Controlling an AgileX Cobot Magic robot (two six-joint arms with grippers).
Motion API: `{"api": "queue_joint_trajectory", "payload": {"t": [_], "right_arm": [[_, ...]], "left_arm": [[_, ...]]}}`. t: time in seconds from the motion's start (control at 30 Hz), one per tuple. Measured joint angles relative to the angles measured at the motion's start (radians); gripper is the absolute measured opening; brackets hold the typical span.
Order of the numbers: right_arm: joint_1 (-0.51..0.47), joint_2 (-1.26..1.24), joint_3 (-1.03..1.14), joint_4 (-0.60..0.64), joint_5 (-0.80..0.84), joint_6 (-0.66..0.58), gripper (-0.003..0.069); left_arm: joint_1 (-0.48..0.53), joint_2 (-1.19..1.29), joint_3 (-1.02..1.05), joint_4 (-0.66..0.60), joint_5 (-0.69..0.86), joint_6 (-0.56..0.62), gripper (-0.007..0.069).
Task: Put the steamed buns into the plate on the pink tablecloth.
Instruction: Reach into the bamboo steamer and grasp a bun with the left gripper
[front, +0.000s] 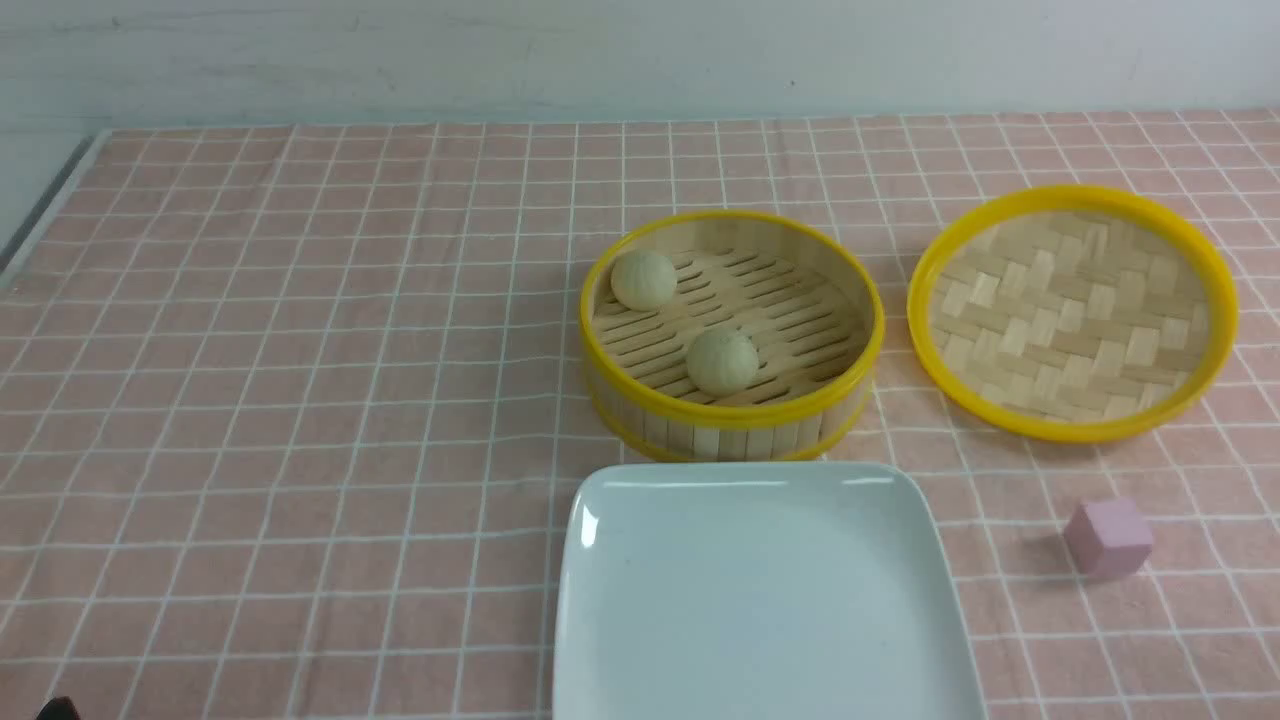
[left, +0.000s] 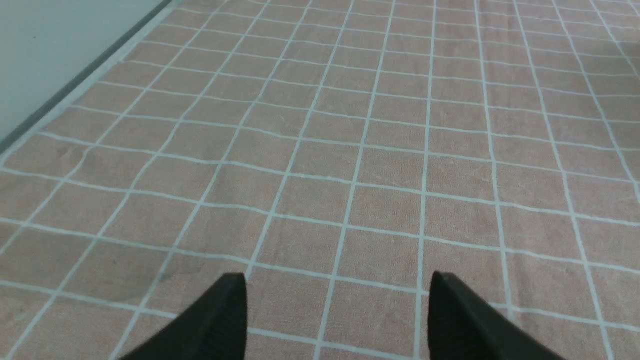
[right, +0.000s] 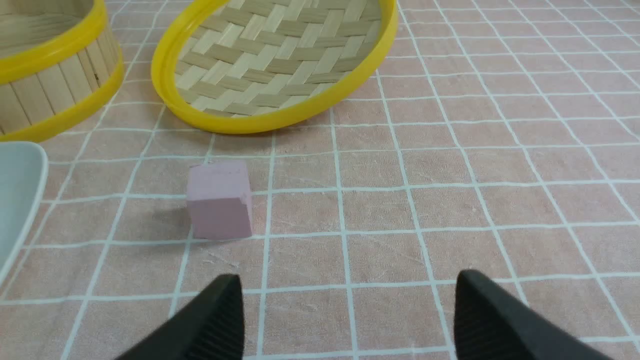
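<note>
Looks like a robot lab setup dressed up as a kitchen to me: pink tablecloth (front: 300, 400) spread flat, bare white wall (front: 600, 50) behind, a bamboo steamer basket (front: 730, 425) with its lid (front: 1070, 310) off beside it, a white plate (front: 760, 600), a random pink cube (front: 1108, 538), and black ribbed fingers (right: 220, 320) poking in low.

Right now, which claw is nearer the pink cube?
Right. The right claw hangs open just short of the pink cube. The left claw is over the pink tablecloth near its left edge, with no cube in its view.
</note>
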Motion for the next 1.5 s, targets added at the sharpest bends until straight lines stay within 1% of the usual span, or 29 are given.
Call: {"api": "queue_joint_trajectory", "payload": {"t": [0.97,1.1,1.23,1.37,1.5], "right_arm": [[0.0,0.0,0.0,0.0,0.0,0.0,0.0548],[0.0,0.0,0.0,0.0,0.0,0.0,0.0548],[0.0,0.0,0.0,0.0,0.0,0.0,0.0548],[0.0,0.0,0.0,0.0,0.0,0.0,0.0548],[0.0,0.0,0.0,0.0,0.0,0.0,0.0548]], "left_arm": [[0.0,0.0,0.0,0.0,0.0,0.0,0.0491],[0.0,0.0,0.001,0.024,-0.011,0.001,0.0491],[0.0,0.0,0.005,0.011,-0.059,-0.038,0.0491],[0.0,0.0,0.005,-0.063,-0.164,-0.159,0.0491],[0.0,0.0,0.005,-0.083,-0.265,-0.234,0.0491]]}}
